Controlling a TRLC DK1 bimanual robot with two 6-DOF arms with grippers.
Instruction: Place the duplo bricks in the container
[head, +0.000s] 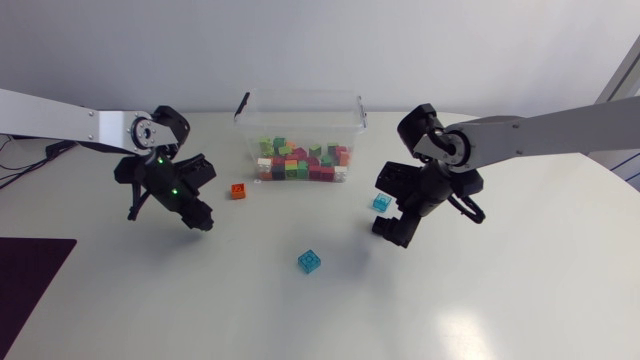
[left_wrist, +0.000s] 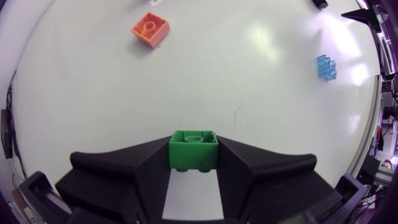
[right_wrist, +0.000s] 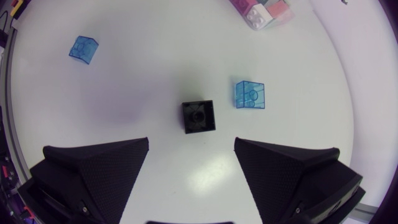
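A white round table (head: 500, 290) is seen from above. A clear open container (head: 352, 112) is set at twelve o'clock, its long axis running nine to three, and a heap of mixed-colour bricks (head: 302, 162) is held inside it. Just off the container at about seven o'clock, an orange brick (head: 238, 191) is left on the table. A translucent blue brick (head: 381, 203) is seen at about five o'clock, and a second blue brick (head: 309, 261) further out at six. The loose bricks are square, so no long axis can be made out.

The left gripper (head: 197, 216) is held at about eight o'clock from the orange brick. Its fingers (left_wrist: 143, 171) are clamped from two sides on a green brick (left_wrist: 194, 148), parted only by the brick's width. A round ring is shown on the green brick's far face; which way its studs point cannot be told.

The right gripper (head: 392, 230) is held at about five o'clock from the container, its fingers spread wide with nothing touched. A black brick (right_wrist: 199, 116) is seen on the table just ahead of the gap between them. A ring is shown on its upturned face, and its edges are squared to the fingers. The blue brick is seen just beside it, apart.
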